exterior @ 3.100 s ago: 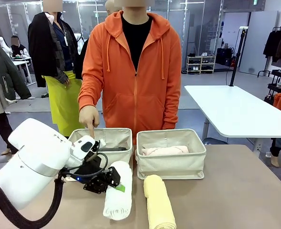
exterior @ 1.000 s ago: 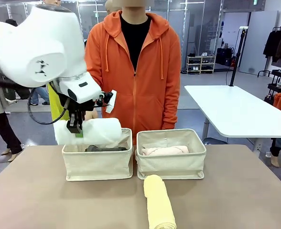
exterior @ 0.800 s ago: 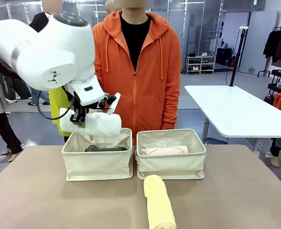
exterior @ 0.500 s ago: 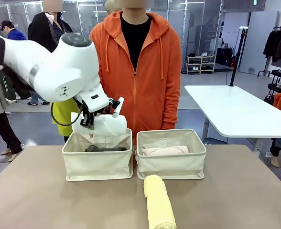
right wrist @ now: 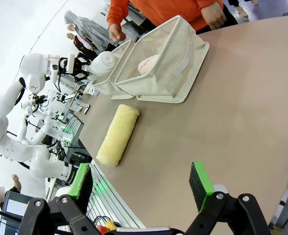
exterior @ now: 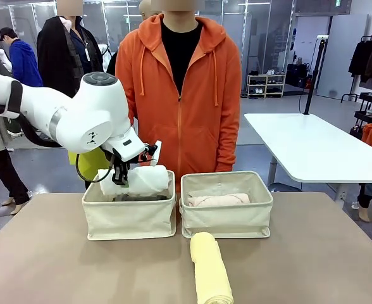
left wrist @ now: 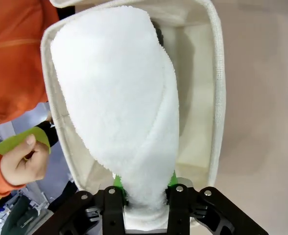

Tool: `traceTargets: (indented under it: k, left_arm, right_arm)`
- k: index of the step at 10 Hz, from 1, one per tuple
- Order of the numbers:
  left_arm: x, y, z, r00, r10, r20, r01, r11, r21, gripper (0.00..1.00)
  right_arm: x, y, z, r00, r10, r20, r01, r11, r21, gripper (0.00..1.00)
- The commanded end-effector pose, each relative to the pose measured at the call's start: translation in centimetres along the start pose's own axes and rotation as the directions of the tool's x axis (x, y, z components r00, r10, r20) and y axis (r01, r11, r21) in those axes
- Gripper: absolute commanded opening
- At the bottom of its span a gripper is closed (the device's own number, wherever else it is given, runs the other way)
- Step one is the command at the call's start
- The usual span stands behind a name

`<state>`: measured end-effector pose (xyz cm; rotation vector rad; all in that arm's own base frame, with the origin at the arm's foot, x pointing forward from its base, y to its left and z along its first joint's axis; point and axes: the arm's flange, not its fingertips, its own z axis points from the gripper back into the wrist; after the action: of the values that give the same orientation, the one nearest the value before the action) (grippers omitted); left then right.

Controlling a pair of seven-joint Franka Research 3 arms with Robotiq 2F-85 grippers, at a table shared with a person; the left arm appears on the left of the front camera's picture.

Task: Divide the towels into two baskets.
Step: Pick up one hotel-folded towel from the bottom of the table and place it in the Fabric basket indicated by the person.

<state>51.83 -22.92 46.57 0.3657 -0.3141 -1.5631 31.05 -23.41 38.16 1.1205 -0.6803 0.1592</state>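
Tan tabletop [exterior: 47, 253], bright open room; left jaws clasp white towel [exterior: 145, 179] in basket [exterior: 129, 218]; right jaws wide.

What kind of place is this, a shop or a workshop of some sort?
Probably a robotics lab or test hall: a white robot arm works at a brown table facing a person, another white table stands on open floor, and a clothes rack and shelf unit line the back.

Your white towel [exterior: 138, 180] rests crosswise in the mouth of the left basket [exterior: 129, 220], a dark grey towel [exterior: 130, 197] just showing beneath; the pink-beige towel [exterior: 217, 200] lies inside the right basket [exterior: 227, 223] (both cream, side by side); the pale yellow towel [exterior: 210, 269] lies on the table [exterior: 312, 253], just before it.
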Motion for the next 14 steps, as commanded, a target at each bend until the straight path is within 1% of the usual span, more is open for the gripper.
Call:
traceTargets:
  k: [1, 2, 3, 6, 8, 9, 14]
  left_arm:
    - [-0.3, 1.0, -0.6, 1.000, 0.004, 0.026, -0.004, 1.000, -0.007, 0.64]
    - [-0.4, 1.2, -1.2, 1.000, 0.010, 0.005, -0.010, 1.000, -0.017, 0.97]
    - [-0.5, 1.3, -1.6, 1.000, 0.017, 0.008, -0.017, 1.000, -0.018, 1.00]
    - [-0.2, 1.2, -0.8, 1.000, 0.014, 0.007, -0.014, 1.000, -0.021, 1.00]
    - [-0.5, 0.2, 0.3, 0.998, 0.055, 0.029, -0.055, 0.998, -0.011, 1.00]
    - [0.2, 1.0, -1.2, 1.000, 0.013, 0.005, -0.013, 1.000, -0.012, 1.00]
    - [0.2, 1.0, -1.2, 1.000, 0.013, 0.005, -0.013, 1.000, -0.012, 1.00]
  right_arm:
    - [0.0, 0.2, -0.2, 1.000, 0.009, 0.018, -0.009, 1.000, -0.004, 1.00]
    - [0.0, 0.2, -0.2, 1.000, 0.009, 0.018, -0.009, 1.000, -0.004, 1.00]
    - [0.0, 0.2, -0.2, 1.000, 0.009, 0.018, -0.009, 1.000, -0.004, 1.00]
    - [0.0, 0.2, -0.2, 1.000, 0.009, 0.018, -0.009, 1.000, -0.004, 1.00]
    - [0.0, 0.2, -0.2, 1.000, 0.009, 0.018, -0.009, 1.000, -0.004, 1.00]
    - [0.0, 0.2, -0.2, 1.000, 0.009, 0.018, -0.009, 1.000, -0.004, 1.00]
    - [0.0, 0.2, -0.2, 1.000, 0.009, 0.018, -0.009, 1.000, -0.004, 1.00]
